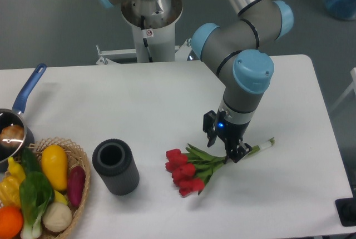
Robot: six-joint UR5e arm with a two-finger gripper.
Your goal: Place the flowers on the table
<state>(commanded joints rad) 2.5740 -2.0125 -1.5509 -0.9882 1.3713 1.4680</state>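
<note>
On the white table, fixed camera view:

Table: a white top that filled most of the frame, with grey floor beyond its far and right edges.

Flowers: a bunch of red tulips with green leaves, lying flat on the table surface at about 5 o'clock from the table's middle. The red heads pointed toward 8 o'clock; the pale stems ran out toward 2 o'clock and ended near the right part of the table.

Gripper: black, two-fingered, pointing down over the stems just past the leaves. Its fingers stood either side of the stems, but whether they pinched the stems or had let go could not be told from this angle.

Arm: grey tubes with light blue joint caps, reaching down from 12 o'clock to the gripper; a small blue light showed at the wrist.

Robot base: a white pedestal at the table's far edge, at 12 o'clock.

Vase: a dark grey ribbed cylinder, upright, mouth open upward, standing at 9 o'clock from the flowers and apart from them.

Basket: wicker, at 7 o'clock in the frame, just beside the vase, holding a yellow squash, a purple vegetable, yellow peppers, leafy greens, a white bulb and an orange fruit.

Pan: dark, with a blue handle pointing toward 1 o'clock, at the left edge at 9 o'clock, something pale brown inside it.
</note>
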